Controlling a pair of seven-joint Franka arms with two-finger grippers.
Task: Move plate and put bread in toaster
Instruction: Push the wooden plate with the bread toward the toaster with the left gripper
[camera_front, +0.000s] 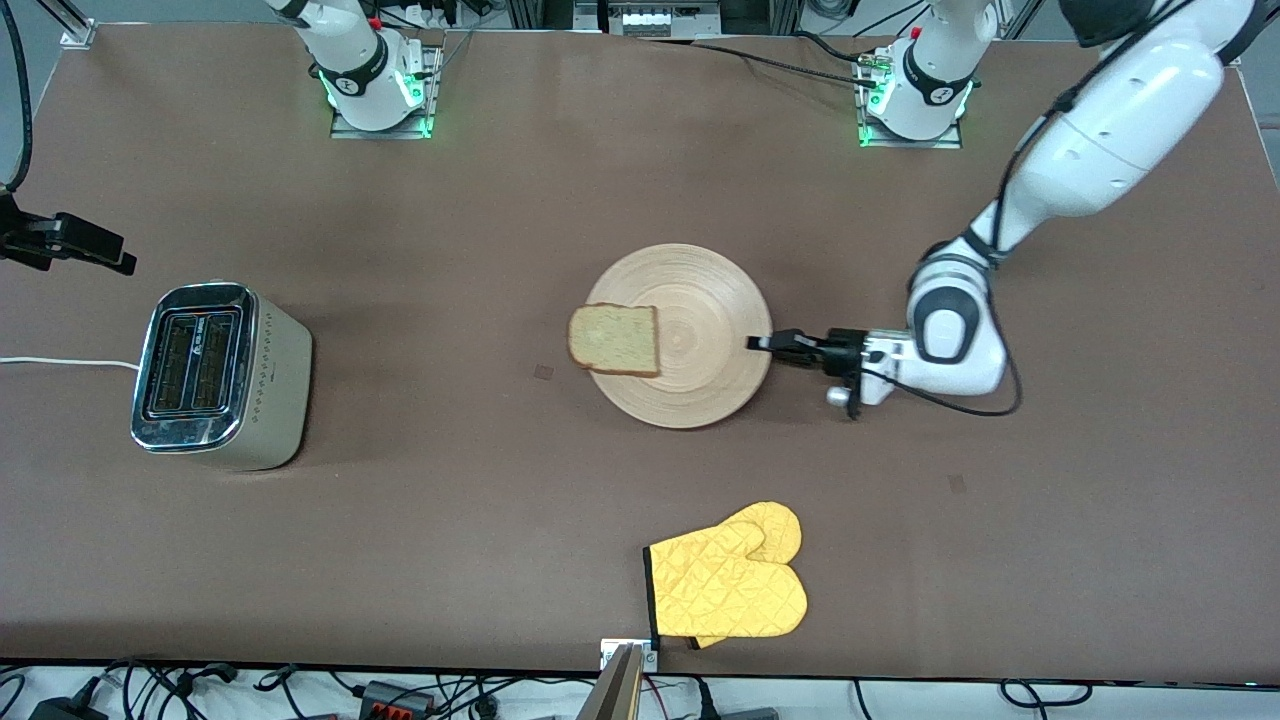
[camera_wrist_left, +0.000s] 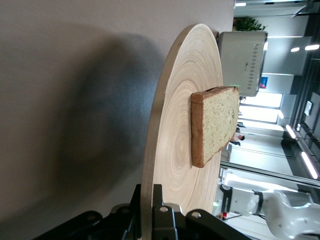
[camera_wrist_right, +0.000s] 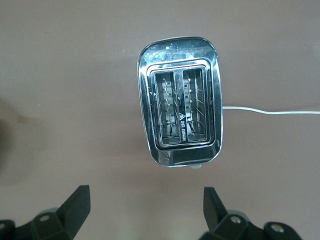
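Plate is held in the air over mid-table, and the left hand has its fingers clamped on the rim at the edge toward the left arm's end of the table. The left wrist view shows it plainly: the wooden rim runs straight down between the black fingers, pinched tight. Bread lies flat on the plate, out at the edge toward the right arm's end, its crust overhanging the rim a little. Toaster stands well apart from the plate, toward the right arm's end of the table, both slots facing up, white cord trailing off to the table's edge. The right hand hangs over the toaster with its fingers spread wide and nothing between them. A yellow oven mitt lies nearer the front camera than the plate.
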